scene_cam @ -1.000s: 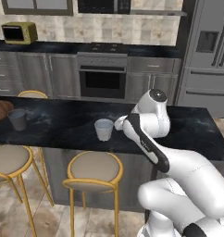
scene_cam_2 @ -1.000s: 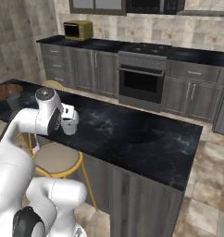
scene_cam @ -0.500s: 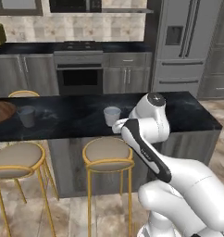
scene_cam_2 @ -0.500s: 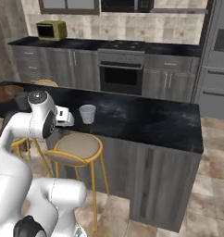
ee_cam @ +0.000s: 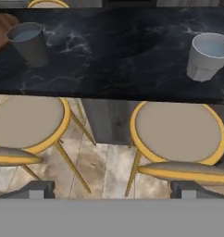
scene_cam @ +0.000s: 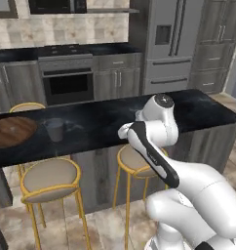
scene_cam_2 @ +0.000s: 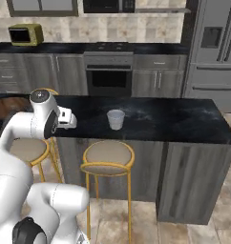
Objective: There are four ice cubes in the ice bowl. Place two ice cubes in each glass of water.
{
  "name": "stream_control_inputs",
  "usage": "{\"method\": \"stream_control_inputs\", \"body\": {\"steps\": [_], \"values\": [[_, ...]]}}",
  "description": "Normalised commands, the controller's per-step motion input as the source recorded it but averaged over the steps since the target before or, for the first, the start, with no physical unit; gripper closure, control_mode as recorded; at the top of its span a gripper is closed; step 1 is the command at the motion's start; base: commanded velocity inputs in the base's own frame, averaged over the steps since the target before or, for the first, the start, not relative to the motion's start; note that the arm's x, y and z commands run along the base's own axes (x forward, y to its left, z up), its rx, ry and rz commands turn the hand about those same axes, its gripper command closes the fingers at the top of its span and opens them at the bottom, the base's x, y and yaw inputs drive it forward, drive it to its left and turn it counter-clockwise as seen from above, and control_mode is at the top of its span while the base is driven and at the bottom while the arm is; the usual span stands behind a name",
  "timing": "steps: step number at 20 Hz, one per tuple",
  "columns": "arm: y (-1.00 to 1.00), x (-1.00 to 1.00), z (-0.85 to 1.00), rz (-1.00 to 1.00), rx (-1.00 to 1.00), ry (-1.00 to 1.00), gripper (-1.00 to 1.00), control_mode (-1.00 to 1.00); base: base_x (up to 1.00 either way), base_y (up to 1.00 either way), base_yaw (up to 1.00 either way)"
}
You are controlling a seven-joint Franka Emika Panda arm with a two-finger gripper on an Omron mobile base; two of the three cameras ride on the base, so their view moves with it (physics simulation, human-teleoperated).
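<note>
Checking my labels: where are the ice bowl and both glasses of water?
ice bowl (scene_cam: 12,131), left base view, wooden inside.
left glass of water (ee_cam: 29,44), hand view, side wall.
right glass of water (ee_cam: 207,60), hand view, side wall.

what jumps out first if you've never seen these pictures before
The big white robot arm fills the foreground, bent over in front of a long black marble counter. Two pale glasses stand apart on that counter, one above the right-hand stool and the other near a dark wooden bowl at the counter's left end. Gold-framed stools line up beneath.
</note>
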Motion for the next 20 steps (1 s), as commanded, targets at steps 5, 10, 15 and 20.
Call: {"method": "stream_control_inputs", "body": {"steps": [5, 10, 15, 20], "values": [[0.00, 0.00, 0.00, 0.00, 0.00, 0.00, -1.00, 1.00, -0.23, 1.00, -0.39], [0.00, 0.00, 0.00, 0.00, 0.00, 0.00, -1.00, 1.00, -0.43, 1.00, -0.38], [0.00, 0.00, 0.00, 0.00, 0.00, 0.00, -1.00, 1.00, -0.52, 1.00, -0.38], [0.00, 0.00, 0.00, 0.00, 0.00, 0.00, -1.00, 1.00, -0.28, 1.00, -0.39]]}}
